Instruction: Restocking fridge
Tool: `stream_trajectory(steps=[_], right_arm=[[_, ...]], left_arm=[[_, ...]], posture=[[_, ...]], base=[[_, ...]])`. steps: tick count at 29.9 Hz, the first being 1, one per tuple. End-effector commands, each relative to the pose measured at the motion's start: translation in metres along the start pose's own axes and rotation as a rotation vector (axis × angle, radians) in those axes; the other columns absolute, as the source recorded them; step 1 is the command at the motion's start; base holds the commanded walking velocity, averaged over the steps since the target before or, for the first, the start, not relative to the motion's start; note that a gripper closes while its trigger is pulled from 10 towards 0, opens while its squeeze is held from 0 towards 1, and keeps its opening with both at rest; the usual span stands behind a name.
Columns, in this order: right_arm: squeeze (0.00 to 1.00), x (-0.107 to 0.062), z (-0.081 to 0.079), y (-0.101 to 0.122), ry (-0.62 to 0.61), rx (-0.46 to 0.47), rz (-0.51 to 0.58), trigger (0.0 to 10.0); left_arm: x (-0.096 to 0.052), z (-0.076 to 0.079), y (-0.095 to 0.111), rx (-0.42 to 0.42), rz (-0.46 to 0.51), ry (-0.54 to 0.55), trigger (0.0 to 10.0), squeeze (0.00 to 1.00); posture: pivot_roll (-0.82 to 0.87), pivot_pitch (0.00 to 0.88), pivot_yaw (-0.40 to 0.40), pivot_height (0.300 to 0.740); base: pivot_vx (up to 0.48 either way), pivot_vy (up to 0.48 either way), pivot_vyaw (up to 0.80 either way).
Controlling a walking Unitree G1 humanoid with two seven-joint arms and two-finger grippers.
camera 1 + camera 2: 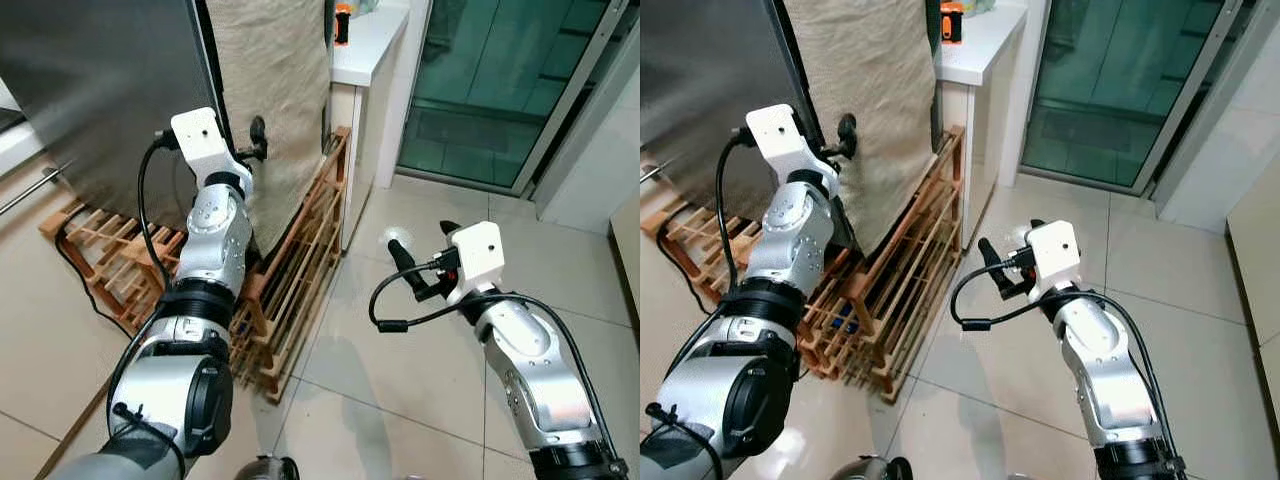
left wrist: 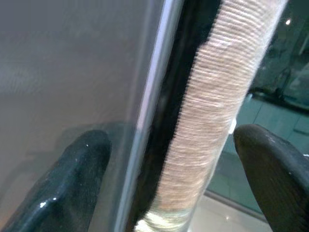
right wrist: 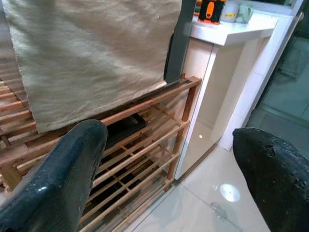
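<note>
The fridge has a grey steel door [image 1: 90, 90], and a beige cloth [image 1: 270, 90] hangs over its side. My left gripper [image 1: 255, 140] is raised to the door's right edge. In the left wrist view it is open, one finger [image 2: 72, 183] on the steel face and the other past the cloth [image 2: 212, 106], with the door edge [image 2: 149, 96] between them. My right gripper [image 1: 420, 250] hangs open over the tiled floor to the right of the fridge, with nothing in it. In the right wrist view it points at the wooden rack [image 3: 145, 140].
A low wooden slatted rack [image 1: 290, 290] runs under and beside the fridge. A white counter [image 1: 365, 45] with an orange object [image 1: 343, 22] stands behind it. A glass door [image 1: 500, 80] is at the back right. A black cable [image 1: 80, 280] lies by the rack.
</note>
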State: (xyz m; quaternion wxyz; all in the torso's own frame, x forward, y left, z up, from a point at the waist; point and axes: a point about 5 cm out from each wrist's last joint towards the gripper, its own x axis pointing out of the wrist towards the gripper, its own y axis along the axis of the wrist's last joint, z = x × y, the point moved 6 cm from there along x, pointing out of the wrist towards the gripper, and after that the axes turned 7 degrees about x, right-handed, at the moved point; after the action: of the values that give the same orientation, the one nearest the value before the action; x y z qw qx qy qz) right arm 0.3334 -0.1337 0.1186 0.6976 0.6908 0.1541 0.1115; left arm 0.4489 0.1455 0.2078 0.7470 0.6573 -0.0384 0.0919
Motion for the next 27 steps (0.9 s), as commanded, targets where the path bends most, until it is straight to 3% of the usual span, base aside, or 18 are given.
stream_trajectory(steps=[1, 13, 21, 25, 26, 27], right_arm=[[0.00, 0.000, -0.002, 0.003, 0.007, -0.005, 0.004, 10.0], [0.00, 0.002, -0.005, 0.001, 0.019, -0.002, -0.007, 10.0], [0.00, 0.003, -0.005, 0.000, 0.023, -0.001, -0.011, 10.0], [0.00, 0.003, -0.007, 0.000, 0.029, -0.001, -0.011, 10.0], [0.00, 0.003, -0.007, 0.001, 0.031, -0.001, -0.010, 10.0], [0.00, 0.004, -0.008, 0.002, 0.035, -0.002, -0.008, 10.0]], left_arm=[[-0.002, 0.013, 0.001, 0.017, 0.005, -0.058, 10.0, 0.00], [-0.012, 0.020, -0.008, 0.023, -0.018, -0.089, 10.0, 0.00], [-0.011, 0.025, -0.028, 0.066, -0.090, -0.116, 10.0, 0.00], [-0.011, 0.040, -0.045, 0.082, -0.158, -0.188, 10.0, 0.00], [-0.012, 0.049, -0.048, 0.068, -0.173, -0.234, 10.0, 0.00], [-0.013, 0.068, -0.047, 0.048, -0.171, -0.331, 10.0, 0.00]], posture=[[-0.17, 0.000, 0.060, 0.740], [-0.17, 0.000, 0.056, 0.740], [-0.16, 0.000, 0.054, 0.740], [-0.17, 0.000, 0.053, 0.740], [-0.17, 0.000, 0.054, 0.740], [-0.17, 0.000, 0.055, 0.740]], base=[[0.000, 0.000, 0.00], [0.000, 0.000, 0.00], [0.000, 0.000, 0.00], [0.000, 0.000, 0.00], [0.000, 0.000, 0.00], [0.000, 0.000, 0.00]])
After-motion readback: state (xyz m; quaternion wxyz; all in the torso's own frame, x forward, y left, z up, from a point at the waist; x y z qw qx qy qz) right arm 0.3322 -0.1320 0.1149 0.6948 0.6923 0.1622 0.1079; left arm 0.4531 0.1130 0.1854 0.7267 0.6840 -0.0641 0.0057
